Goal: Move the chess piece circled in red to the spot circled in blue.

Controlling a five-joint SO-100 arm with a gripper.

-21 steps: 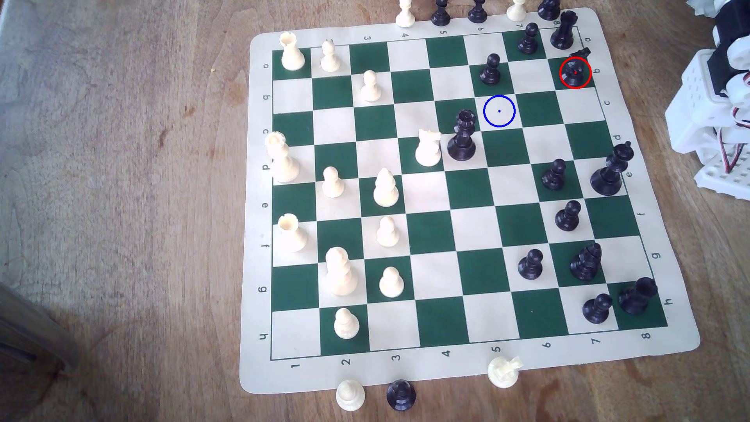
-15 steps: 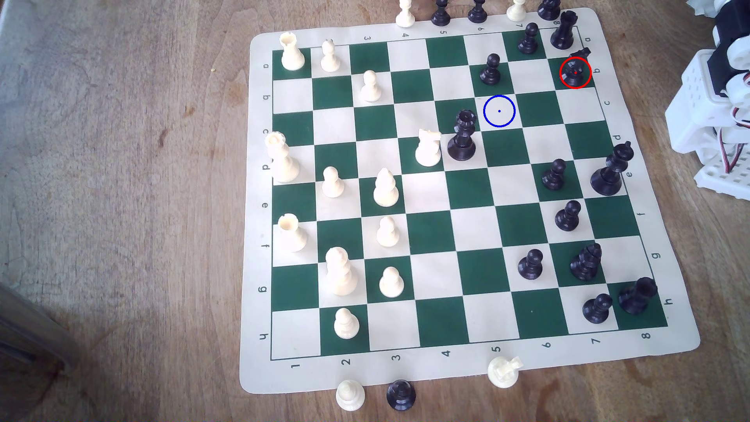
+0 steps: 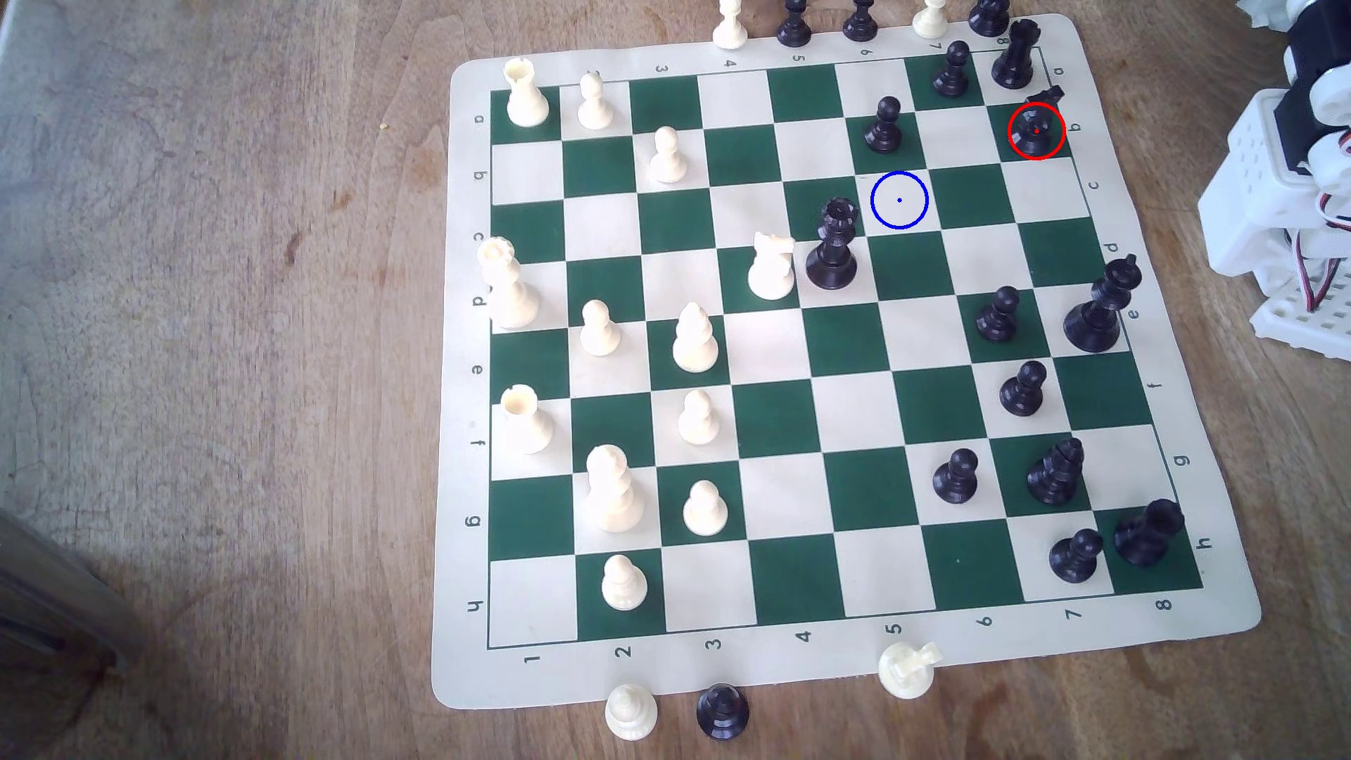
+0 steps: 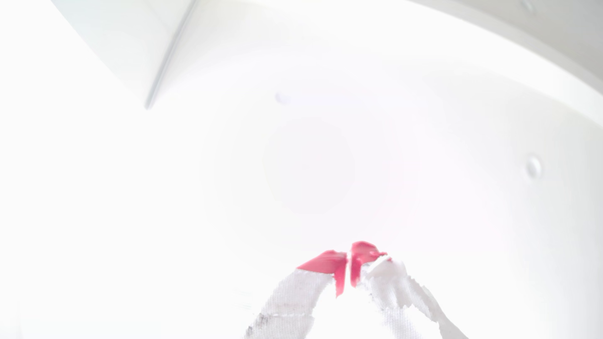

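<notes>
The black knight (image 3: 1038, 126), ringed in red, stands on a green square near the board's far corner at the exterior view's right, its head jutting toward the mat's border. The blue ring (image 3: 899, 199) marks a bare cream square two columns to its left and one row nearer, just right of a tall black piece (image 3: 833, 245). In the wrist view my gripper (image 4: 348, 270) has its two red-tipped white fingers (image 4: 326, 264) meeting at the tips, with nothing between them, against a washed-out white background.
The arm's white base (image 3: 1287, 212) sits off the mat (image 3: 731, 687) at the exterior view's right edge, close to the knight. A black rook (image 3: 1016, 55) and black pawns (image 3: 952, 69) crowd the knight's corner. A cream knight (image 3: 771, 267) stands beside the tall black piece.
</notes>
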